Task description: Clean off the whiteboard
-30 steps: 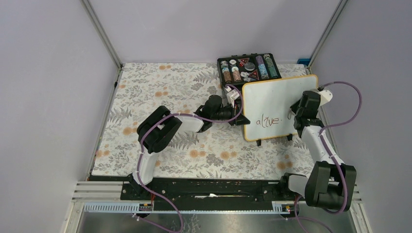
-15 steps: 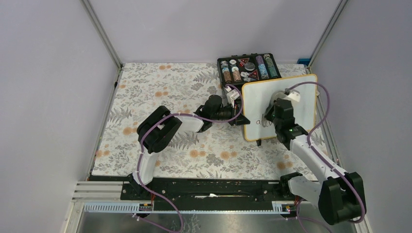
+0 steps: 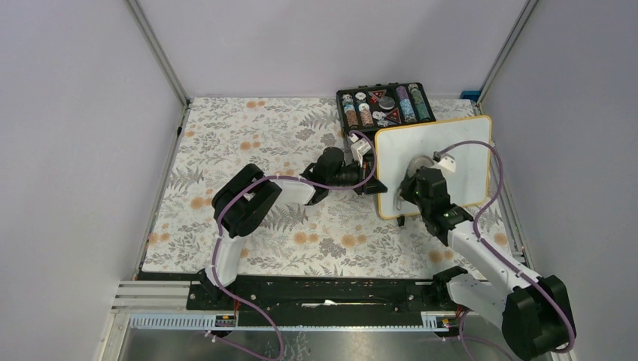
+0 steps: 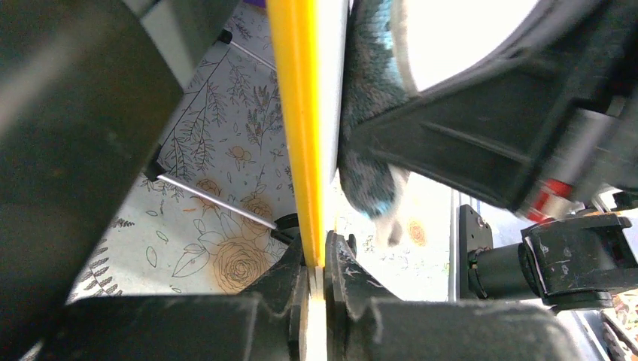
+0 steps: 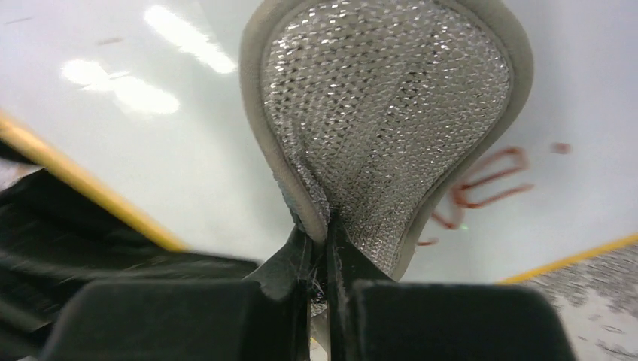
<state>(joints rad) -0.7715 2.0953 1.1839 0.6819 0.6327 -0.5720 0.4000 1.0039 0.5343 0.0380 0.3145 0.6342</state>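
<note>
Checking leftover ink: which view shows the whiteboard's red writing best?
Right wrist: red strokes show clearly on the whiteboard beside the wiping pad. From the top, the right arm covers them; the left wrist sees only the board's yellow edge.

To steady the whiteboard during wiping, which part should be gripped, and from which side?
Grip the thin yellow frame on its left edge, coming edge-on from the left. The whiteboard stands tilted up from the table, so that edge is free and slim enough to pinch; the left hand is clamped there. This likely keeps the white face clear for the right hand and its wiping pad.
</note>
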